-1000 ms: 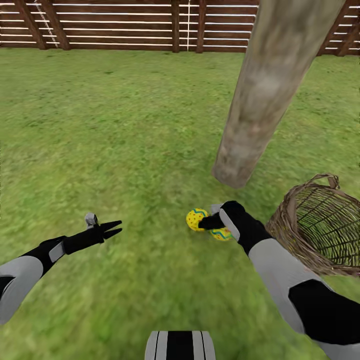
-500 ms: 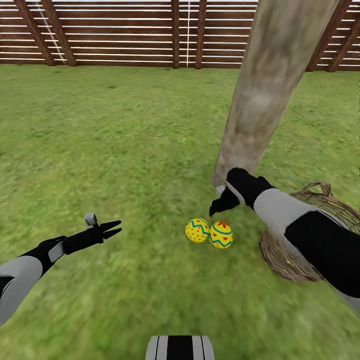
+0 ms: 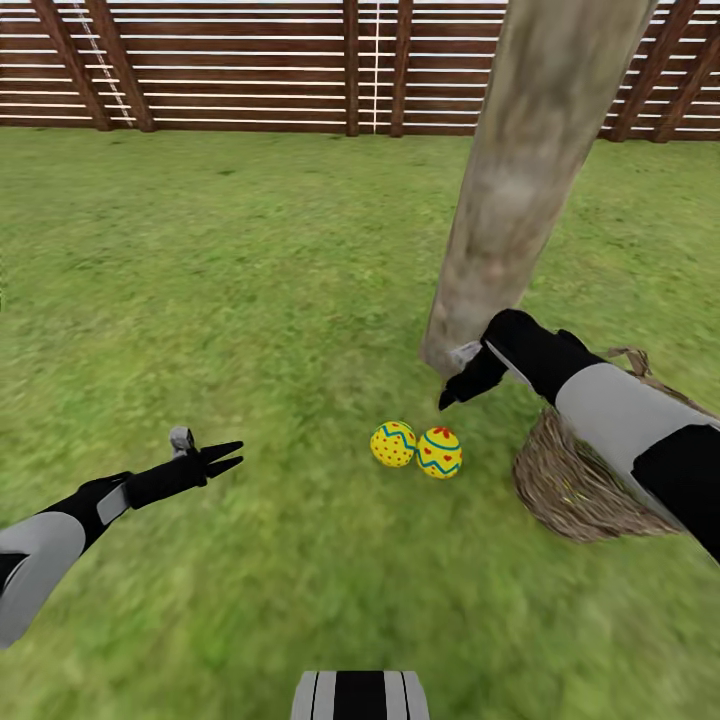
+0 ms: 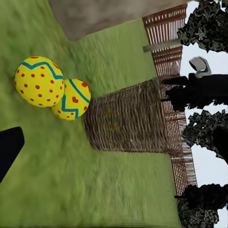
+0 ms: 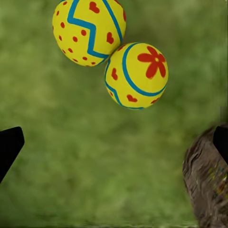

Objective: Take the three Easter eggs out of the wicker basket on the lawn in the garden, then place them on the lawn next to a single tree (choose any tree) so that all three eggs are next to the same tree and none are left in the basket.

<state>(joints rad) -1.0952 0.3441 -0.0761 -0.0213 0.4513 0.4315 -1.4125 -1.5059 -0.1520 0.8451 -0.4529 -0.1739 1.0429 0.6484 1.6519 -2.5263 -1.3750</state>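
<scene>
Two yellow Easter eggs lie touching on the lawn (image 3: 250, 300), a dotted egg (image 3: 394, 443) and a flower-painted egg (image 3: 439, 452), just in front of the tree (image 3: 520, 180). The right wrist view looks down on the same pair, one egg (image 5: 89, 31) against the other (image 5: 137, 76). My right gripper (image 3: 447, 398) hangs open and empty above them, near the trunk's foot. The wicker basket (image 3: 565, 490) stands right of the eggs, partly behind my right arm. A faint yellow patch (image 4: 111, 118) shows through its weave. My left gripper (image 3: 228, 459) is open and empty, low at the left.
A brown slat fence (image 3: 250, 70) closes the lawn at the back. Open grass stretches left of the trunk and between my arms. My base (image 3: 360, 695) shows at the bottom edge. Dark conifers (image 4: 204, 28) stand beyond the fence.
My right gripper has let go of the second egg beside the first, then risen and swung right toward the trunk's foot. The head view tilted. The left arm stayed still.
</scene>
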